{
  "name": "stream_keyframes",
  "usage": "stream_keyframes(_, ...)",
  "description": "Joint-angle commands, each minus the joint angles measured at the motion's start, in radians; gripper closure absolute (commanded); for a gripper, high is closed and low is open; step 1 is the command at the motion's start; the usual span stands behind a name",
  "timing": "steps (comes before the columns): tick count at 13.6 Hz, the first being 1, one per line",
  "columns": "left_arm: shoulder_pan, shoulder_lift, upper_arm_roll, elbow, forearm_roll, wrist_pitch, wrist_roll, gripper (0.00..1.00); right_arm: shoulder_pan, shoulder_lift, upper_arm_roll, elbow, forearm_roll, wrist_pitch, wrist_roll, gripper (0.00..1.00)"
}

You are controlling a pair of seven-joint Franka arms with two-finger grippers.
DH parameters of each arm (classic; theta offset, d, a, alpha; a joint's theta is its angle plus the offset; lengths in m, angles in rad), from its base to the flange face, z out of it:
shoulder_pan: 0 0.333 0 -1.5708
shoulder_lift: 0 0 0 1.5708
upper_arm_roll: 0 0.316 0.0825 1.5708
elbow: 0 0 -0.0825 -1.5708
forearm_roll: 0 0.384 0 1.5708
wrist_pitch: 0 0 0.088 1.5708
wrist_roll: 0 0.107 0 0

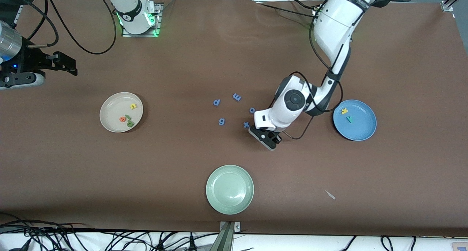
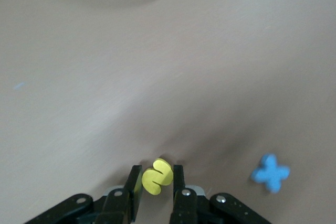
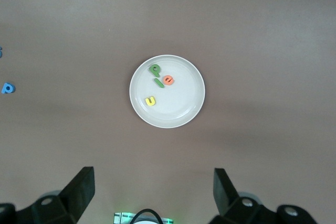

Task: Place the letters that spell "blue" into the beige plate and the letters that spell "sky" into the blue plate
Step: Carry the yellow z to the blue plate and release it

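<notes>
Front view: the beige plate point(image 1: 121, 112) lies toward the right arm's end of the table and holds four letters: the yellow "u" point(image 1: 133, 106), the orange "e" point(image 1: 122, 119), the dark green "l" point(image 1: 128, 117) and the green "b" point(image 1: 130, 124). The blue plate point(image 1: 354, 119) lies toward the left arm's end and holds the yellow "k" point(image 1: 344, 111) and the teal "y" point(image 1: 350, 119). Five blue letters point(image 1: 237, 96) are scattered on the brown table point(image 1: 182, 60) between the two plates. A pale green plate point(image 1: 229, 189) sits nearer the camera than these. The left gripper point(image 1: 266, 138) is down at the table just beside the blue "x" point(image 1: 246, 125). The right gripper point(image 1: 64, 65) waits up near the right arm's end of the table.

Left wrist view: the left gripper's fingers point(image 2: 135, 184) are clamped on the yellow "s" point(image 2: 157, 176), one finger at each side of it. The letter is pinched at the table surface; whether it is lifted clear cannot be told. The blue "x" point(image 2: 270, 172) lies near it on the table.

Right wrist view: the right gripper's fingers point(image 3: 80, 187) stand wide apart with nothing between them, hanging over the table beside the beige plate point(image 3: 167, 117). The four letters lie in that plate, the "b" point(image 3: 155, 69), "l" point(image 3: 158, 83) and "e" point(image 3: 168, 80) close together, the "u" point(image 3: 150, 100) slightly apart.
</notes>
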Motion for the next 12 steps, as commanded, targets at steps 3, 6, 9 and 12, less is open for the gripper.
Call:
stream_keyframes(3,0.259,-0.353,-0.014,-0.349,0.021,-0.158,0.142,0.93,-0.011,-0.002,0.013,0.005,-0.003,0.000,0.013,0.00)
stream_keyframes(6,0.438,-0.470,-0.011,-0.532,0.031,-0.158,0.357,0.92,-0.011,-0.002,0.013,0.005,-0.003,0.000,0.013,0.00)
stream_keyframes(9,0.508,-0.461,0.025,-0.554,0.082,-0.158,0.453,0.83,-0.011,-0.002,0.013,0.005,-0.003,0.000,0.013,0.00)
stream_keyframes(12,0.518,-0.460,0.033,-0.554,0.097,-0.157,0.440,0.00,-0.011,-0.002,0.013,0.005,-0.003,0.000,0.011,0.00)
